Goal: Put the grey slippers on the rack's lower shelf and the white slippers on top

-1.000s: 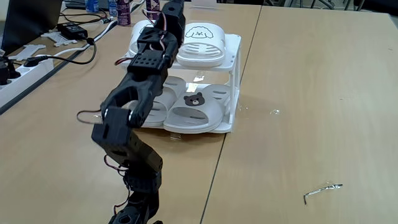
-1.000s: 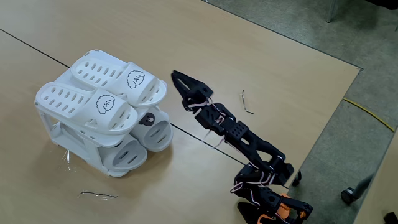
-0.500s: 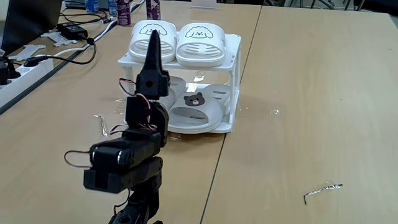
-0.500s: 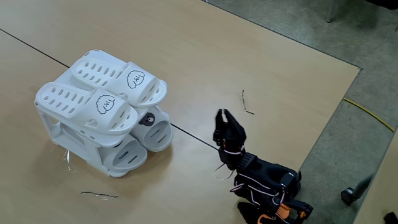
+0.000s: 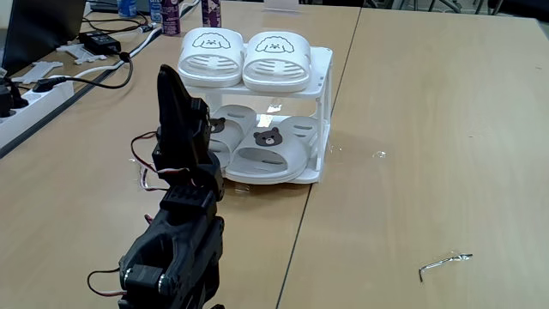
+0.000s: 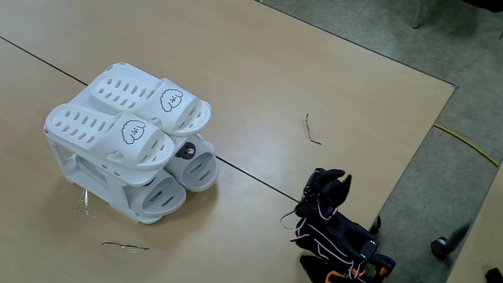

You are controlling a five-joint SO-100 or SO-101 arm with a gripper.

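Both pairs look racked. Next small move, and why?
Probably none beyond settling the arm at rest. The white slippers sit on the rack's top, the grey slippers on the lower shelf, and the gripper is folded back by the base, apart from the rack.

One fixed view sits low, just behind the black robot arm (image 5: pixel 176 223). It looks across the light wooden table (image 5: pixel 412 129) at the front of the small white plastic two-shelf shoe rack (image 5: pixel 322 107), fairly close. Another fixed view hangs high above and farther away. It looks down at a slant, with the rack (image 6: pixel 64 161) on its left and the arm (image 6: pixel 334 236) at the bottom right. Both fixed views share the rack, the arm and the table (image 6: pixel 314 71) between them.
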